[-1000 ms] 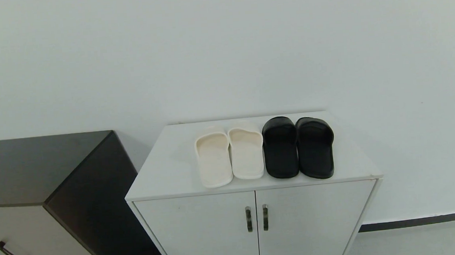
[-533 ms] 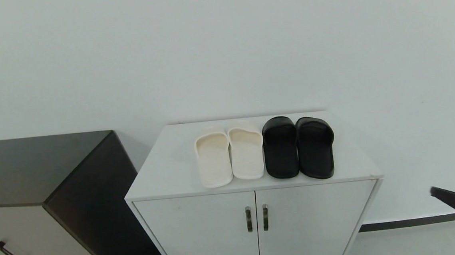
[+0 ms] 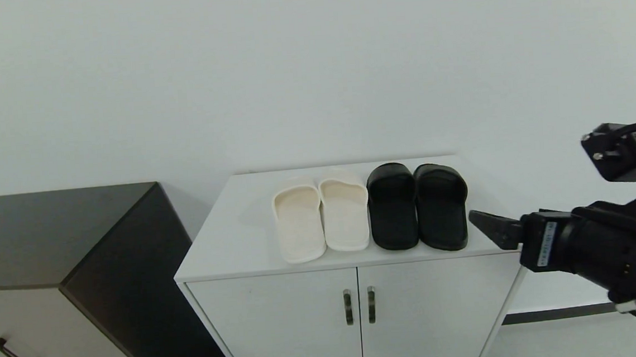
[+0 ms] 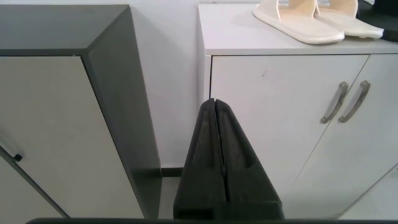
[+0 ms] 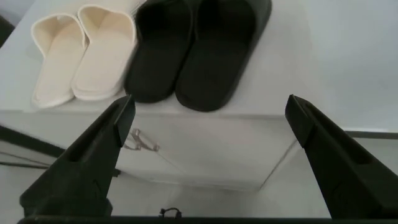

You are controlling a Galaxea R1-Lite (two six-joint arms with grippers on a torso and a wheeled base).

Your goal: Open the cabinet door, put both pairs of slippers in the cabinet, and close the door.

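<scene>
A white cabinet (image 3: 233, 240) stands against the wall with both doors shut, its two handles (image 3: 359, 305) side by side in the middle. On its top lie a pair of white slippers (image 3: 321, 217) and, to their right, a pair of black slippers (image 3: 418, 208). My right gripper (image 3: 483, 225) hangs open beside the cabinet's right front corner, level with its top. In the right wrist view its fingers (image 5: 93, 162) spread wide before the black slippers (image 5: 199, 50) and white slippers (image 5: 81, 50). My left gripper (image 4: 214, 106) is shut and empty, low in front of the left door (image 4: 273, 118).
A dark-topped cabinet (image 3: 59, 236) with a pale front stands close to the left of the white one, leaving a narrow gap. A plain wall runs behind both. Open floor lies to the right of the white cabinet.
My right arm has come into the head view from the lower right and moved up and left to the cabinet's right front corner. Slippers and doors have not moved.
</scene>
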